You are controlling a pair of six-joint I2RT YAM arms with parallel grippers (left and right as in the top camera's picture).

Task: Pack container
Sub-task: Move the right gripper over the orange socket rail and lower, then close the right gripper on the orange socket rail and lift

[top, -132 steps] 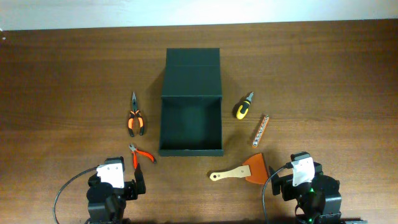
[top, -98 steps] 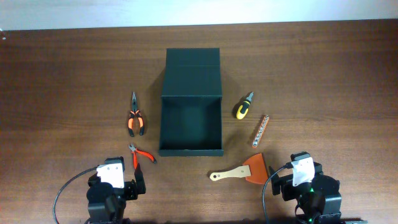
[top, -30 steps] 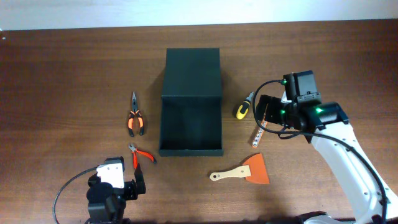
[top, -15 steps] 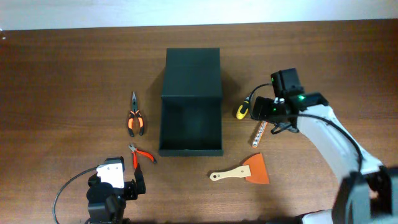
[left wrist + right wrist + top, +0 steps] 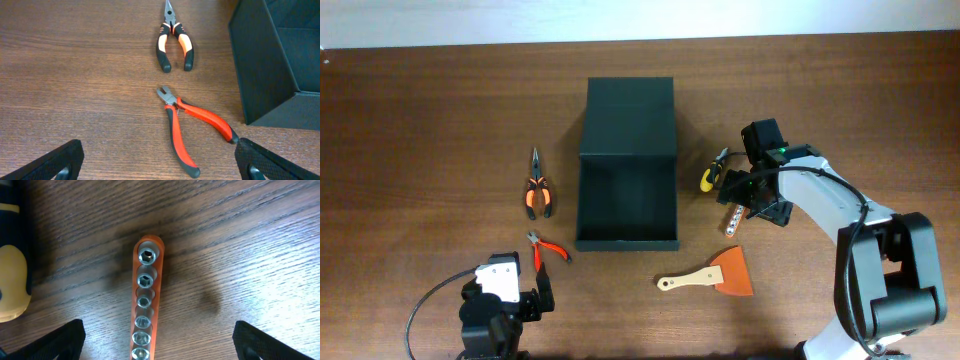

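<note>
The dark green container (image 5: pixel 626 243) stands open at the table's middle, its flap lid (image 5: pixel 630 115) laid back; its inside looks empty. My right gripper (image 5: pixel 748 192) hovers low over the orange socket rail (image 5: pixel 732 222), just right of the box. In the right wrist view the gripper (image 5: pixel 159 342) is open wide, with the rail (image 5: pixel 145 305) lying lengthwise between its fingers (image 5: pixel 55 342). My left gripper (image 5: pixel 538 295) rests at the front left, open and empty (image 5: pixel 160 162). The red cutters (image 5: pixel 195 127) lie just ahead of it.
A yellow-handled screwdriver (image 5: pixel 708 177) lies just left of the rail, its handle (image 5: pixel 10 285) in the right wrist view. Orange-and-black long-nose pliers (image 5: pixel 538 190) and the red cutters (image 5: pixel 548 250) lie left of the box. An orange scraper (image 5: pixel 710 275) with a wooden handle lies front right.
My right arm has left its rest place at the front right and reached forward and left, coming down over the socket rail. The left arm and all the tools have not moved.
</note>
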